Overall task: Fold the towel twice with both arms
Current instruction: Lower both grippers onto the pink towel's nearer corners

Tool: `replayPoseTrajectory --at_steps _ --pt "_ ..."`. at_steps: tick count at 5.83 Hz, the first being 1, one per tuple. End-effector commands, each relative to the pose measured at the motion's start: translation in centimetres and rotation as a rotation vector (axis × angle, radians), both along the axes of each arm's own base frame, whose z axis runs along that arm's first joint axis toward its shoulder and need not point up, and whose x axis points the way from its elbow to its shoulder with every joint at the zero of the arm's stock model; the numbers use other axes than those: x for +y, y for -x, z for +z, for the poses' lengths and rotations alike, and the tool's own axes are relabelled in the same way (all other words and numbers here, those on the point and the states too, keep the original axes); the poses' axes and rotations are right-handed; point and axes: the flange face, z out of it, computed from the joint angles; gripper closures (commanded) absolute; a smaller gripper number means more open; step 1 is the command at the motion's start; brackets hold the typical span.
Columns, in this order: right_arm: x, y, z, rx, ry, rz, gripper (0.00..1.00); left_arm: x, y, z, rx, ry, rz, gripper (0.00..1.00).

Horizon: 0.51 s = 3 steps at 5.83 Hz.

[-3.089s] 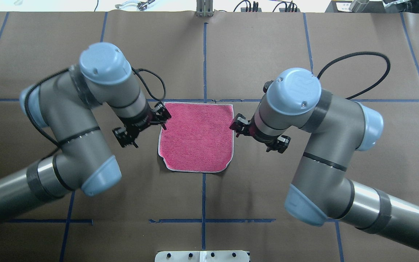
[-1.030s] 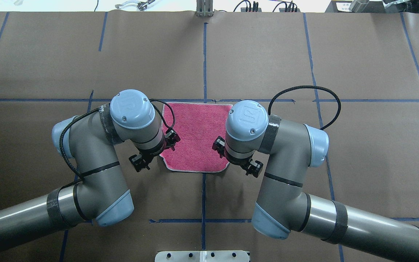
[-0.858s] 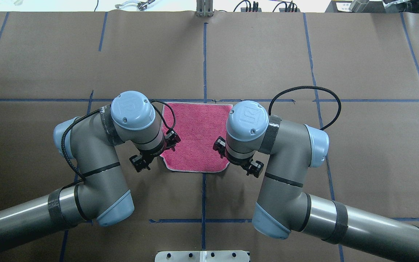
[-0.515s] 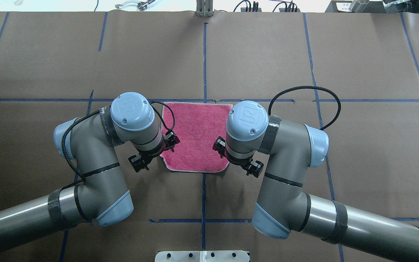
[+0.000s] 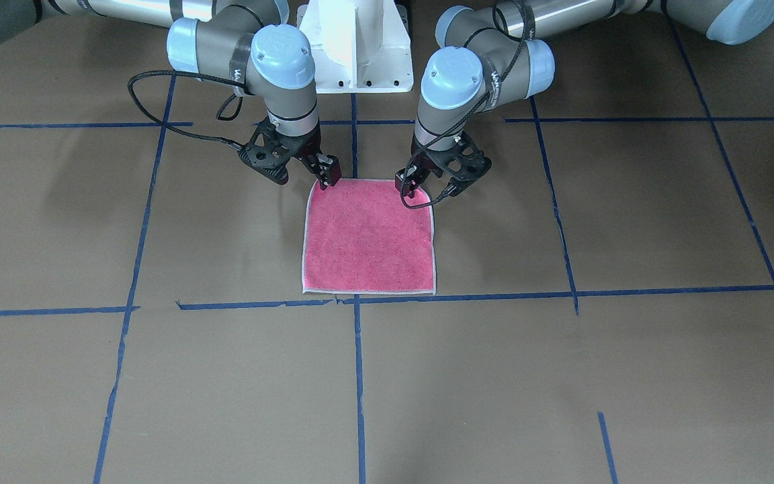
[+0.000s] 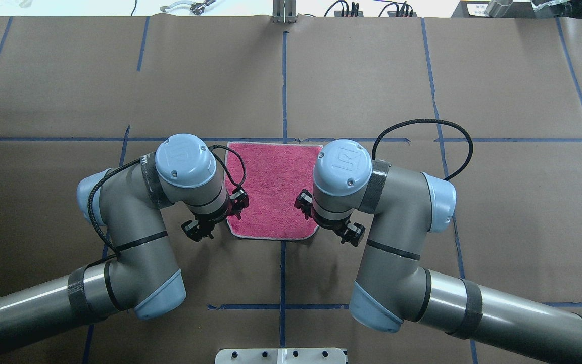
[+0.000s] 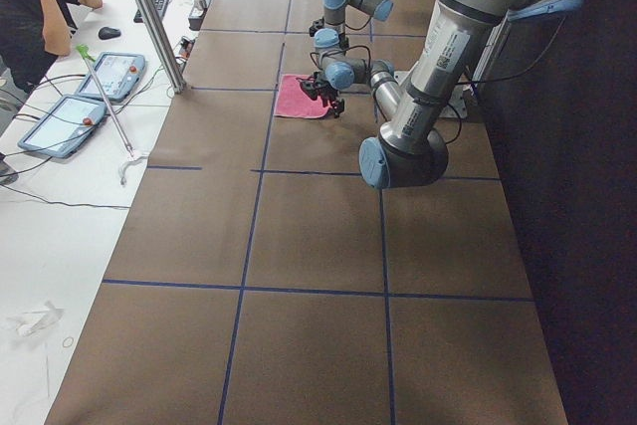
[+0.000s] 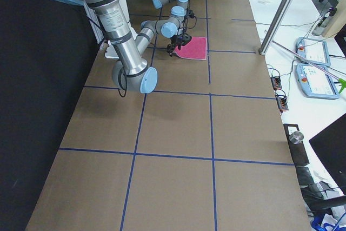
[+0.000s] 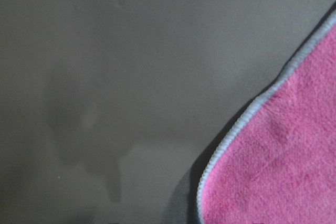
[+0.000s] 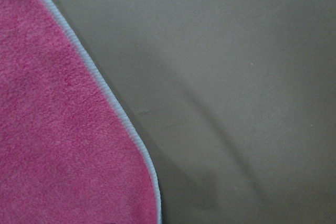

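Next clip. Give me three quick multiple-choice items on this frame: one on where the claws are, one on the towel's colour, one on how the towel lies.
1. Where do the left claw and right claw stand at the towel?
A. Over its middle
B. At its two corners nearest the base
C. At its two corners farthest from the base

2. Which colour faces up on the towel?
A. Dark grey
B. White
C. Pink-red

3. How does the towel lie?
A. Spread flat on the table
B. Lifted in the air
C. Bunched in a heap

Answers:
1 B: in the front-facing view each claw sits at a base-side corner.
2 C: the whole visible face is pink-red with pale edging.
3 A: its outline is square and it rests flat on the table.
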Motion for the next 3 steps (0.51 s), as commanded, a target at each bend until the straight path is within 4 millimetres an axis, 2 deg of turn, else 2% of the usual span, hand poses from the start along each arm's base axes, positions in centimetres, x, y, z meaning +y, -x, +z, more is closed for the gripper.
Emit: replayPoseTrajectory --at_steps 1,2,3 --pt "0.03 -0.05 -0.14 -0.003 0.001 0.002 0.00 0.10 -0.08 -0.12 0.002 -0.001 0.002 0.52" --pt "0.03 -0.05 -0.14 -0.003 0.001 0.002 0.00 0.08 -0.11 -0.05 0.001 0.000 0.002 0.71" --pt "0.03 -0.05 -0.14 -0.003 0.000 0.001 0.00 0.09 -0.09 -0.22 0.004 -0.008 0.008 0.75"
